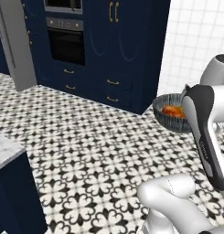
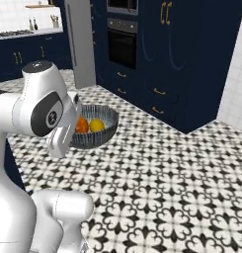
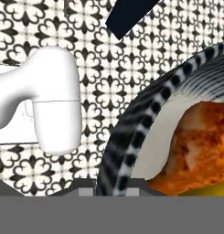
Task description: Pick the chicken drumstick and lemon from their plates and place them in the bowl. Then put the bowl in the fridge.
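Note:
The dark speckled bowl point(image 1: 167, 119) point(image 2: 103, 129) hangs above the patterned floor, and my gripper point(image 3: 112, 186) is shut on its rim point(image 3: 125, 137). My own forearm covers the hand in the left base view. Inside the bowl lie the orange-brown chicken drumstick point(image 1: 173, 111) point(image 2: 81, 125) point(image 3: 200, 146) and the yellow lemon point(image 2: 97, 125), side by side. A yellow sliver of the lemon point(image 3: 211, 192) peeks out under the drumstick in the hand view. The tall grey fridge point(image 1: 15, 45) point(image 2: 82, 44) stands at the far left, well away from the bowl.
Navy cabinets with gold handles and a built-in oven point(image 1: 65, 43) point(image 2: 123, 47) line the far wall. A marble-topped counter corner point(image 1: 6, 151) juts in at the near left. A white tiled wall point(image 1: 195, 36) stands on the right. Black-and-white floor point(image 2: 181, 188) lies open ahead.

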